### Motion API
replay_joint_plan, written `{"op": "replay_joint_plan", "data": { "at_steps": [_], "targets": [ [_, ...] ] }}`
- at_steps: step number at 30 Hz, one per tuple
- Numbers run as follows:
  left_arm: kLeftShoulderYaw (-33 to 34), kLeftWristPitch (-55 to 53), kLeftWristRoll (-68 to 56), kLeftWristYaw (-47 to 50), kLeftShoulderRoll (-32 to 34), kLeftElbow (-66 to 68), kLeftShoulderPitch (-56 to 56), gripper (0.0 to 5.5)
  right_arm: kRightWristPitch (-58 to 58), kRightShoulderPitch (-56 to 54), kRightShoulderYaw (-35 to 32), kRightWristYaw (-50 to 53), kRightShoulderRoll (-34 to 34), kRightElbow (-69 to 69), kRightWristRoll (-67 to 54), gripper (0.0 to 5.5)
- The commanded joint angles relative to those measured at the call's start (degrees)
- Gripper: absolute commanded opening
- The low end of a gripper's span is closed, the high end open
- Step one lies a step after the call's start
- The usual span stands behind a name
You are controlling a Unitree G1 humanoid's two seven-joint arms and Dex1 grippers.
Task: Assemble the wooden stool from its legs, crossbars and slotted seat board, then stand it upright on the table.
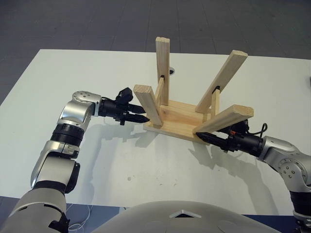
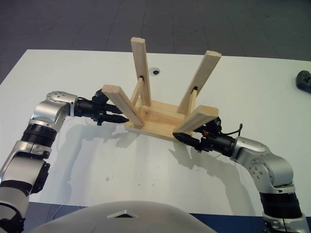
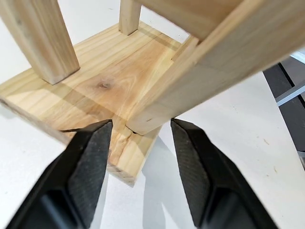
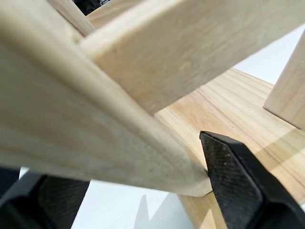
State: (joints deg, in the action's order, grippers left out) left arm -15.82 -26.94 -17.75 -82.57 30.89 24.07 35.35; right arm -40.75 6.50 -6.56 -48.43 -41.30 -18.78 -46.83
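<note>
The wooden stool lies upside down on the white table, its seat board flat and its four legs splayed upward. Thin crossbars join the legs in pairs. My left gripper is open at the board's left corner, its fingers either side of the base of the near-left leg. My right gripper is open at the board's near-right corner, straddling the foot of the near-right leg. One of its fingers touches that leg's edge.
A small dark hole sits in the tabletop behind the stool. A black object lies at the table's far right edge. Bare table stretches to the left and in front of the stool.
</note>
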Motion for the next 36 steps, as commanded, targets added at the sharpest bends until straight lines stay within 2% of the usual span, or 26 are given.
{"op": "replay_joint_plan", "data": {
  "at_steps": [1, 5, 11, 14, 23, 29, 32, 36],
  "targets": [
    [-1.7, -3.4, -1.3, -2.9, 0.2, -5.4, -1.0, 3.19, -0.5, 0.7, -0.9, -1.5, -1.3, 0.4, 0.9, 2.96],
    [-0.6, -2.8, -0.8, -0.4, -1.6, -5.3, -1.0, 3.89, -0.5, 2.2, -1.1, -2.0, -1.3, 0.0, 1.4, 2.38],
    [0.0, -1.6, -0.1, 2.6, -3.7, -4.5, -0.9, 4.95, -0.6, 2.2, -0.9, -2.1, -1.2, -0.1, 1.7, 2.2],
    [0.5, -3.6, -1.2, 2.5, -4.1, -4.7, -0.2, 4.57, -0.9, 1.8, -1.4, -1.9, -1.0, -0.4, 1.3, 2.19],
    [0.2, -8.4, -1.6, -0.3, -1.9, -2.2, 3.7, 2.86, -5.4, 2.7, -4.7, 0.2, -0.3, -5.2, -3.9, 1.9],
    [-1.9, -20.0, -4.2, -7.4, 1.3, -1.8, 10.7, 1.83, -13.6, 1.4, -9.9, 6.3, 1.7, -8.4, -18.7, 1.66],
    [-5.2, -27.5, -8.3, -9.8, 4.3, -2.0, 14.3, 1.49, -15.4, 3.0, -10.3, 9.9, 3.0, -10.8, -23.8, 1.44],
    [-11.1, -33.2, -12.1, -9.9, 7.9, -1.0, 17.5, 1.42, -15.4, 5.8, -9.6, 15.6, 5.4, -14.2, -28.7, 1.28]
  ]
}}
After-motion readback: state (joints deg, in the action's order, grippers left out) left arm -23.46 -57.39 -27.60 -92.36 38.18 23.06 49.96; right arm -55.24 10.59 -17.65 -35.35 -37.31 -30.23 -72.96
